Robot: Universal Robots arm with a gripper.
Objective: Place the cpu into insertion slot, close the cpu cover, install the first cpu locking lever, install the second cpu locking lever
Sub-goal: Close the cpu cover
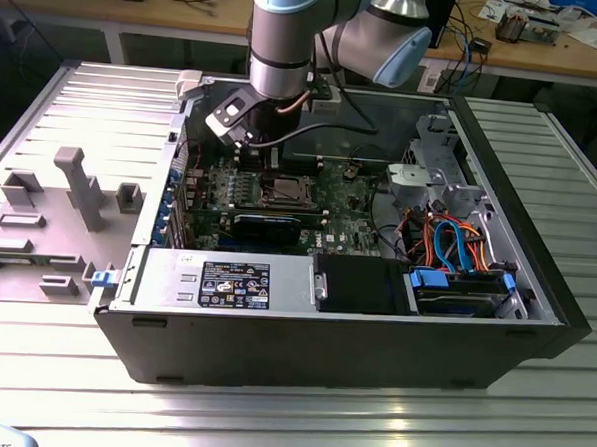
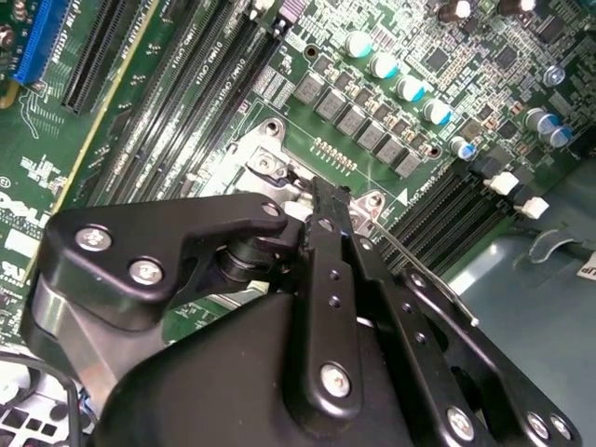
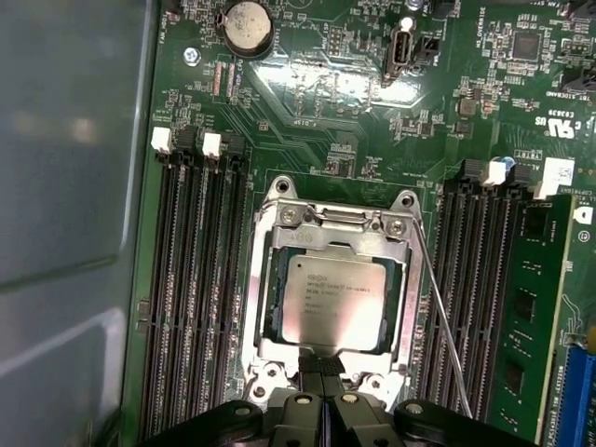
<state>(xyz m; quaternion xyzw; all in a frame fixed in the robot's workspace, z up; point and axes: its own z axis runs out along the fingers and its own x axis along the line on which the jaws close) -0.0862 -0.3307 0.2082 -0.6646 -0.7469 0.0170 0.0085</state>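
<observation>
CPU (image 3: 333,300) lies flat in the insertion slot (image 3: 272,307), just ahead of the gripper (image 3: 324,358), whose two black fingers are pressed together with nothing between them, tips at the edge of the CPU cover (image 3: 253,289). That silver frame lies down around the chip. Beside it a thin wire lever (image 3: 445,326) slants across the memory slots (image 3: 196,298). In the exterior view the arm (image 1: 283,42) points straight down into the open computer case (image 1: 322,355), over the green motherboard (image 3: 307,93).
</observation>
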